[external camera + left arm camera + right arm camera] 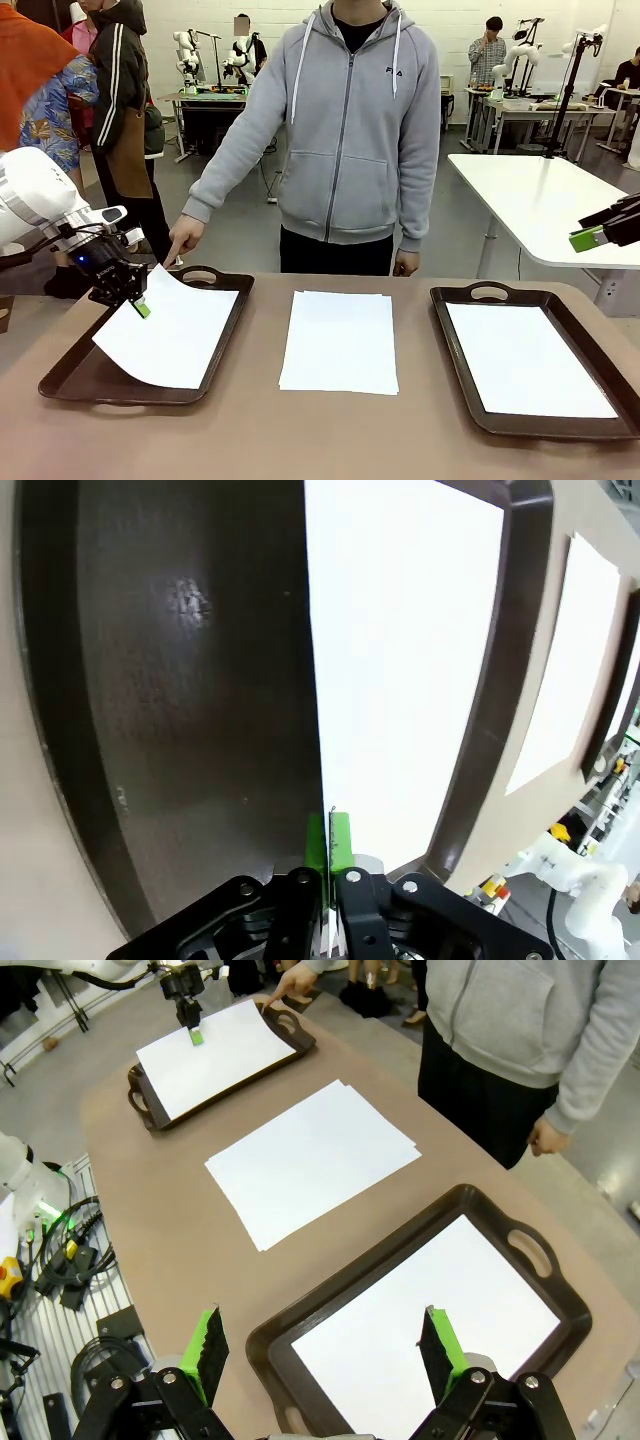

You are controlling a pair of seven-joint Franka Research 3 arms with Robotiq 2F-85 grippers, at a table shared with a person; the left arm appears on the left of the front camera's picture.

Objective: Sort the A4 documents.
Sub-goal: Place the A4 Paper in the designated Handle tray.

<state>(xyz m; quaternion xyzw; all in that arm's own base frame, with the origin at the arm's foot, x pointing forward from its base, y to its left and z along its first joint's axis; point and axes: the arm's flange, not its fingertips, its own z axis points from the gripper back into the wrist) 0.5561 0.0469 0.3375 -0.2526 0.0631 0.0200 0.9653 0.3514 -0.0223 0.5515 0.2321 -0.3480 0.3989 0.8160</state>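
My left gripper (141,307) is shut on the edge of a white A4 sheet (170,330) held tilted over the left brown tray (70,372). In the left wrist view the green pads (340,842) pinch that sheet (410,650) above the tray's dark floor (190,700). A small stack of A4 sheets (340,340) lies on the table's middle. Another sheet (525,360) lies flat in the right tray (455,375). My right gripper (322,1355) hangs open above the right tray (300,1325) and its sheet (430,1330), and its green fingertip (586,238) shows at the front view's right edge.
A person in a grey hoodie stands at the far side, one hand (184,238) pointing a finger down at the left tray's far handle (200,273). The other hand (405,265) hangs beyond the table's far edge. Bare brown table (330,440) lies in front of the trays.
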